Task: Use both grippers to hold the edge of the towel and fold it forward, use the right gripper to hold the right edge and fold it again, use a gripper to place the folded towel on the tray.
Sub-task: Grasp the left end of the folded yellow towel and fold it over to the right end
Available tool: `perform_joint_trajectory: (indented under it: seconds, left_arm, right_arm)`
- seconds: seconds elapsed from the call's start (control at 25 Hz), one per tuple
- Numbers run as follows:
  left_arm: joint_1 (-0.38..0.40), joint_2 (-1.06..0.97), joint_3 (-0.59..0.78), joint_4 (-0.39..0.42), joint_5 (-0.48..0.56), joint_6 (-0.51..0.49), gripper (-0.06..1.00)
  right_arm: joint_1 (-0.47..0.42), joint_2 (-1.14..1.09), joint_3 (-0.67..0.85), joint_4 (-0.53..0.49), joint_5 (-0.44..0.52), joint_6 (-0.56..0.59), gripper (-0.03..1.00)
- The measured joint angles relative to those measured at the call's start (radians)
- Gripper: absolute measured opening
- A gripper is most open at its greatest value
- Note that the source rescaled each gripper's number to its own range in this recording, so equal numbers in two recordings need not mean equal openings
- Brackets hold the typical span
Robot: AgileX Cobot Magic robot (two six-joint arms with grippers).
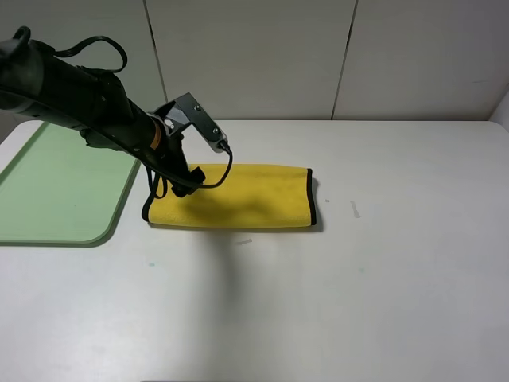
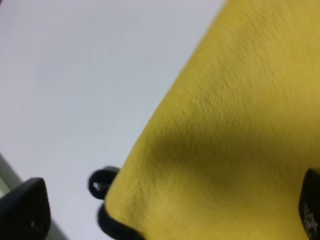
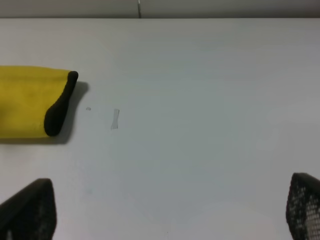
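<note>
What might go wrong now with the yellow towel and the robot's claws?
1. The left claw hangs open over the towel at its left end; closing there might pinch only the top layer and pull the fold apart.
2. The right claw is open over the table, apart from the towel's black right edge; it may miss that thin edge.
</note>
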Motion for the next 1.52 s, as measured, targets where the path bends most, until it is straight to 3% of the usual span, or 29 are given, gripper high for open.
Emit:
perform_joint_trajectory:
  seconds: [0.32,0.48,1.04,1.52]
  left_arm:
    - [0.000,0.002,0.000,0.000,-0.001,-0.512,1.00]
    - [0.000,0.026,0.000,0.000,0.000,-0.642,1.00]
    - [0.000,0.074,0.006,-0.044,0.106,-0.678,0.99]
    - [0.001,0.140,0.010,-0.054,0.025,-0.689,0.95]
  right_arm:
    - [0.000,0.000,0.000,0.000,0.000,0.000,1.00]
    - [0.000,0.000,0.000,0.000,0.000,0.000,1.00]
    - [0.000,0.000,0.000,0.000,0.000,0.000,1.00]
    - [0.000,0.000,0.000,0.000,0.000,0.000,1.00]
